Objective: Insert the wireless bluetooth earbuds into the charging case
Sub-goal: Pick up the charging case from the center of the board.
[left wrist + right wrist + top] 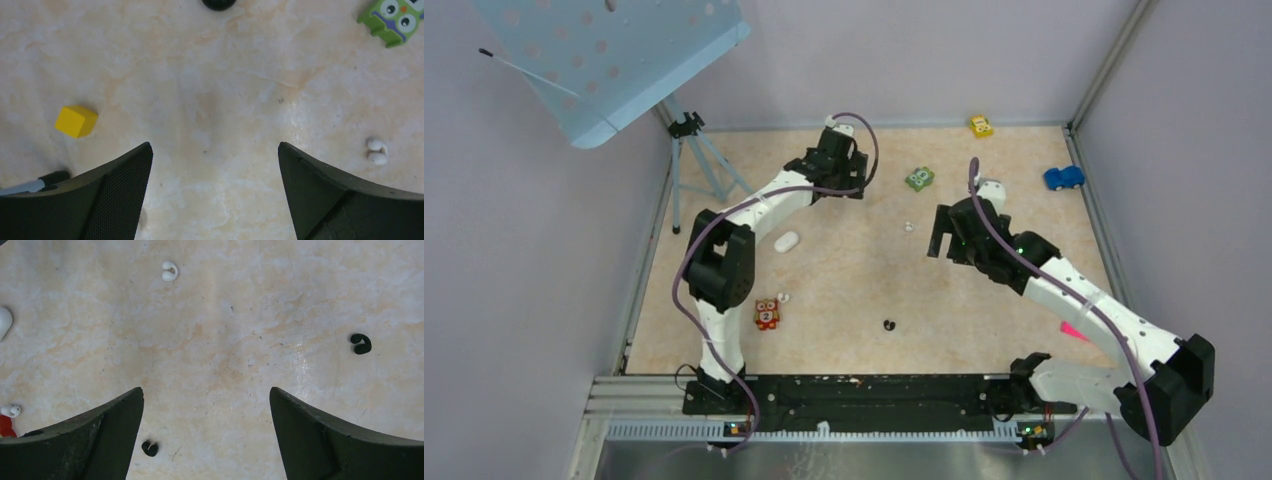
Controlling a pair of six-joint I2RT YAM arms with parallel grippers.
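Both spread wide, empty: left gripper (215, 149), right gripper (206, 391). Buds lie loose on the table (225, 340). In the right wrist view: white bud (170, 271) upper left, black bud (360, 344) at right, second black bud (149, 448) at bottom, left of centre. Case (786, 242) is left of centre in the top view, well apart from them.

Guess: buds are light, hard, glossy, C-shaped, so they'll skid or flick. Pinch across the fat lobes, not the thin bridge.

Unclear: case lid open or shut, too small to tell. Top view shows only one black bud; the other is likely under the right arm (1064, 285).
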